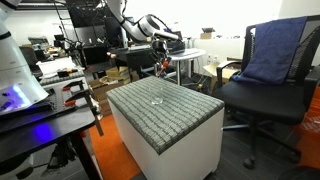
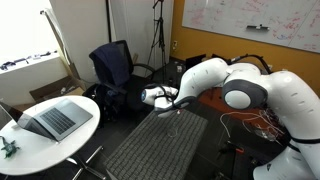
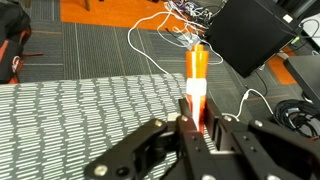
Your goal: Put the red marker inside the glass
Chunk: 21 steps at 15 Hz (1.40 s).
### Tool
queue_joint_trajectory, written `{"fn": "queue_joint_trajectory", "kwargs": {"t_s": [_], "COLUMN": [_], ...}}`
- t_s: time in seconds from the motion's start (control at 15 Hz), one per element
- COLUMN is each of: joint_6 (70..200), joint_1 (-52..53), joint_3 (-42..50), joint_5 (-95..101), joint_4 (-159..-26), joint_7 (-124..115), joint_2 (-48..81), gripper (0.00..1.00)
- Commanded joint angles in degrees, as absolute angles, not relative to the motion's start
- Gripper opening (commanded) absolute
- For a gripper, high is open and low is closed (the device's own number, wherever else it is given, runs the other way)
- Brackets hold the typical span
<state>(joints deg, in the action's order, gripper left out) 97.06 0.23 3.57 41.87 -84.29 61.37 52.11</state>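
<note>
In the wrist view my gripper (image 3: 197,112) is shut on the red marker (image 3: 196,68). The marker is a slim red-orange stick with a whitish band, and it points away from the jaws, out past the edge of the grey ribbed top (image 3: 70,120). In an exterior view the gripper (image 1: 162,64) hangs above the far edge of that grey top (image 1: 185,115), with a bit of red at its tip. The glass (image 1: 156,101) shows only as a faint round rim on the grey top, nearer the camera than the gripper. The glass is not seen in the wrist view.
The grey top sits on a white box (image 1: 190,145). A black office chair with a blue cloth (image 1: 278,50) stands beside it. A round white table with a laptop (image 2: 52,120) is nearby. A black case (image 3: 250,35) and loose cables (image 3: 165,25) lie on the floor beyond the edge.
</note>
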Motion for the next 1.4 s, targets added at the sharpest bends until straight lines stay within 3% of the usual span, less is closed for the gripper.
{"fn": "queue_joint_trajectory", "kwargs": {"t_s": [0.0,1.33], "joint_6": [93.67,90.39], "joint_1": [1.15,4.22], "joint_3": [3.08,1.83], "joint_5": [43.04,42.78], "joint_4": [-80.62,-73.75], "joint_7": [60.78,62.1], "joint_2": [54.82,63.9], "gripper": [0.05,0.05]}}
